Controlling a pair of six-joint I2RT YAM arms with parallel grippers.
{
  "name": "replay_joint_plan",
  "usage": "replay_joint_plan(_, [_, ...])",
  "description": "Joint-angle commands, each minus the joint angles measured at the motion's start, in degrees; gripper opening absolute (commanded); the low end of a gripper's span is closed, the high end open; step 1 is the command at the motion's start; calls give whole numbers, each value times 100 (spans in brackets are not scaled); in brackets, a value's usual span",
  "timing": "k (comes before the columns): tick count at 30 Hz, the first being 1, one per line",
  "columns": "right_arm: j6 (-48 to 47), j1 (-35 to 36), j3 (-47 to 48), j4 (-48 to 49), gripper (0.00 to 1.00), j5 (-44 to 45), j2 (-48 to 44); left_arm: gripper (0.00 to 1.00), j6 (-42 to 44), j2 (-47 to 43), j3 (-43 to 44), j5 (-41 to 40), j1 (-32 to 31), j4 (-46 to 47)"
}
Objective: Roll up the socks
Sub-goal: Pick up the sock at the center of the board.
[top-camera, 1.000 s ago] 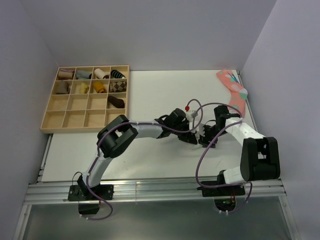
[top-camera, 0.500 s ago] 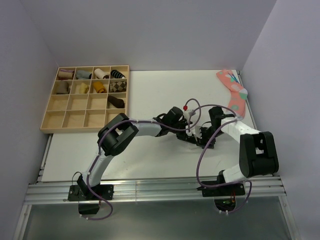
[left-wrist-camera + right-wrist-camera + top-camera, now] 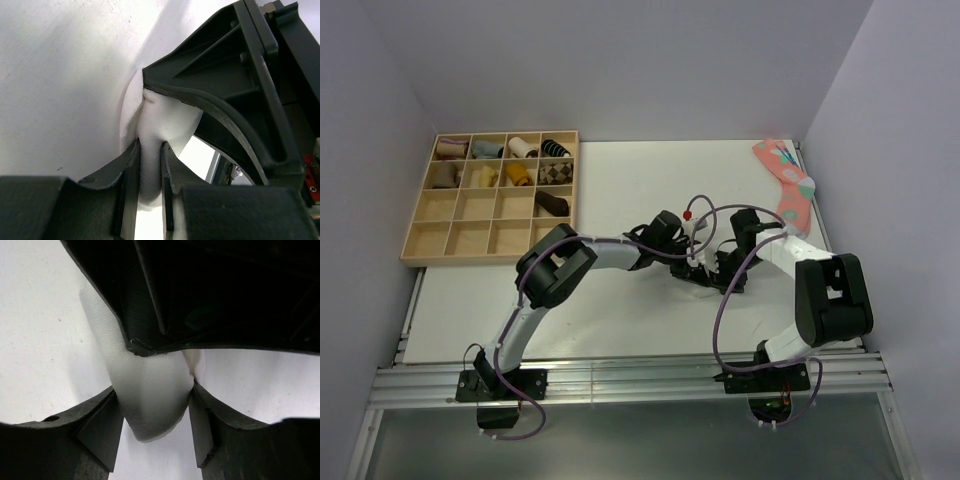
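Observation:
A white sock [image 3: 167,122] is bunched between my two grippers at the middle of the table. My left gripper [image 3: 150,150] is shut on a thin fold of it. My right gripper [image 3: 154,390] is closing on a thicker fold of the same sock [image 3: 150,405], with both pads touching it. In the top view the left gripper [image 3: 694,262] and the right gripper [image 3: 719,268] meet tip to tip and hide most of the sock. A pink patterned sock [image 3: 786,183] lies flat at the back right corner.
A wooden compartment tray [image 3: 448,236] stands at the back left and holds several rolled socks in its far rows. The right wall runs close beside the pink sock. Purple cables [image 3: 725,300] loop over the table between the arms.
Both grippers have barely moved, still at the white sock. The right forearm has swung left.

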Motion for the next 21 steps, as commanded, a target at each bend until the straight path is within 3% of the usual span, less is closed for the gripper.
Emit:
replay_joint_plan(1, [99, 146, 174, 102, 57, -28, 192, 1, 143, 527, -177, -151, 33, -938])
replay_joint_plan(9, [143, 242, 332, -117, 54, -29, 306, 1, -68, 781, 7, 236, 139, -1043])
replay_joint_plan(12, [169, 269, 446, -249, 48, -11, 385, 1, -174, 834, 34, 333, 165, -1052])
replay_joint_plan(21, [424, 339, 728, -557, 13, 7, 658, 4, -586, 651, 25, 88, 227, -1123])
